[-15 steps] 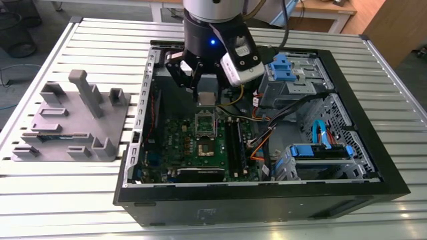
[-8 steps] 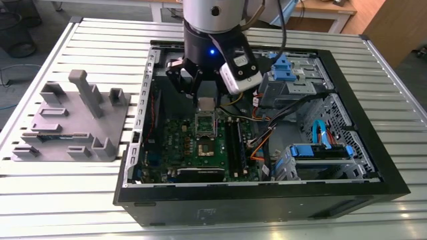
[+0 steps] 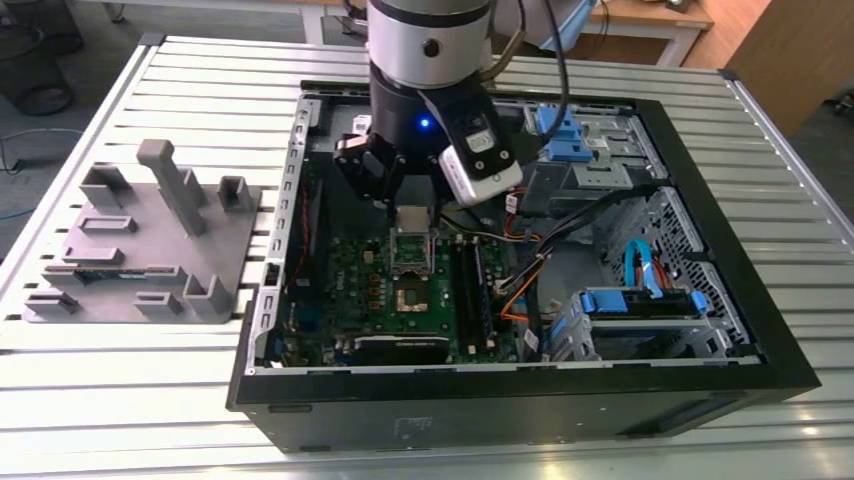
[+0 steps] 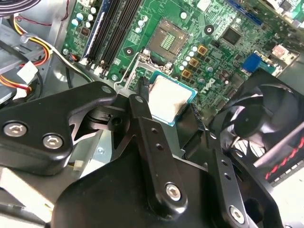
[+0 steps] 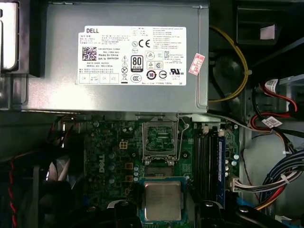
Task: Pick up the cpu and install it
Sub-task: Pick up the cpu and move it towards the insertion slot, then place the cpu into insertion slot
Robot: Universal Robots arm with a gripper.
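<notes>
The cpu (image 4: 172,97) is sitting pinched by opposite edges in the claw (image 4: 169,107), whose black fingers (image 4: 142,102) are clenching it above the green motherboard (image 4: 223,61) inside the open computer case (image 3: 747,300). It is lying flat, silver top upward, square with no long axis. The first wrist view is showing the power supply (image 5: 118,57); the exterior view, the desk (image 3: 200,90).

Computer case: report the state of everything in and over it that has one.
gripper: shut on the cpu
cpu: held clear of the socket, not seated
socket: empty, contacts exposed
retention frame: swung open
computer case: lying flat, side open
</notes>
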